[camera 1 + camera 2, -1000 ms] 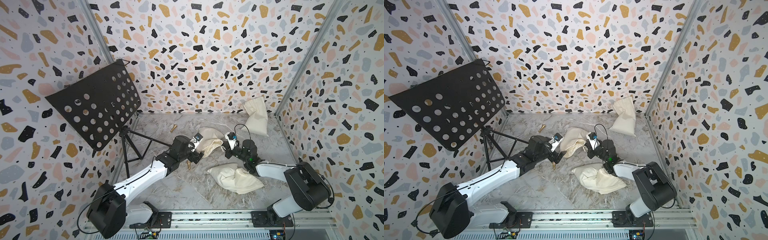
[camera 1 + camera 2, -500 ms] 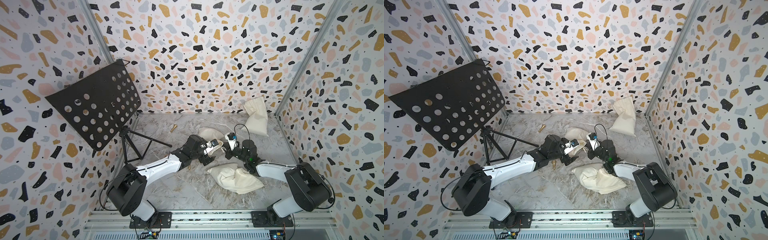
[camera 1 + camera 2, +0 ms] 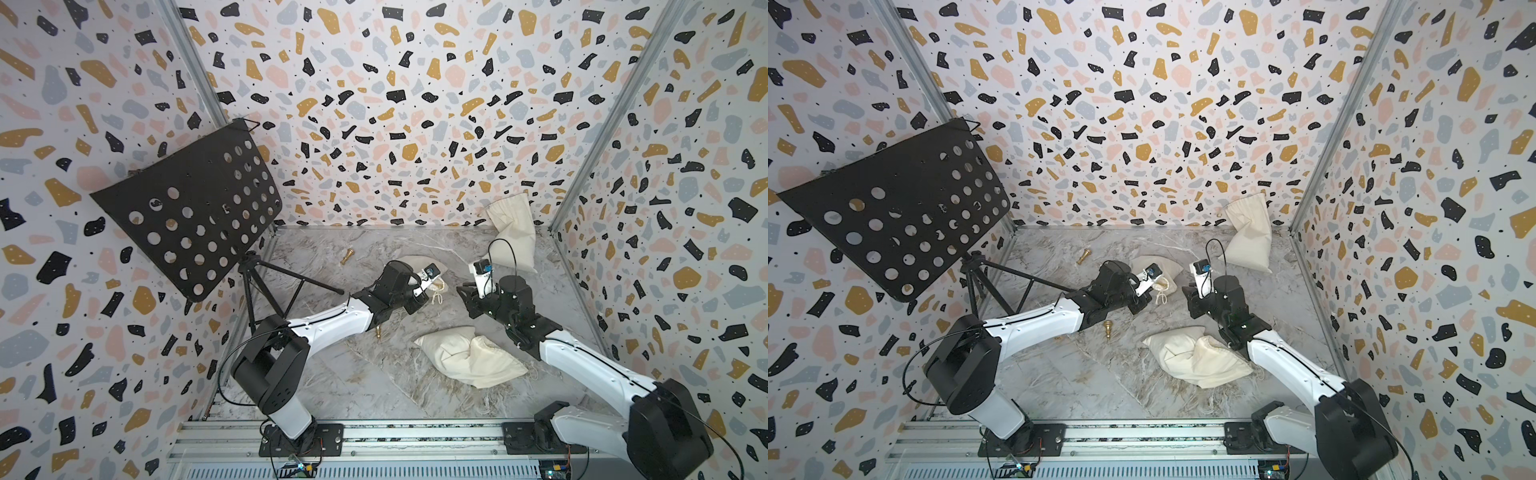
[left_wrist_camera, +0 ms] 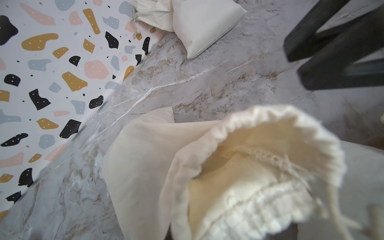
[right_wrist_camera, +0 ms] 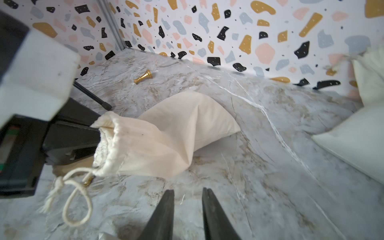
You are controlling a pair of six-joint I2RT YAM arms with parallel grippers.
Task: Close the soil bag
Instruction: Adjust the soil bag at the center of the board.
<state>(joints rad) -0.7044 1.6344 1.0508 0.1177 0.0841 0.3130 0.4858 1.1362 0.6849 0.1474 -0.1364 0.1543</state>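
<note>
find the soil bag [image 5: 166, 133] mid-bench toward the back edge, mouth pinched in the clenched left gripper [image 5: 91, 137]; from the parted, empty right gripper [image 5: 188, 199], probably reach left to the slack drawstring [image 5: 76, 199] just ahead.

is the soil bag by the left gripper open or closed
Open. In the left wrist view the soil bag has its gathered mouth gaping, the inside showing; its drawstring hangs slack in the air.

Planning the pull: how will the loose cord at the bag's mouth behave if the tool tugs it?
Probably floppy: the cord hangs in a slack loop. Tugged, the bag may fold, since its cloth already creases.
</note>
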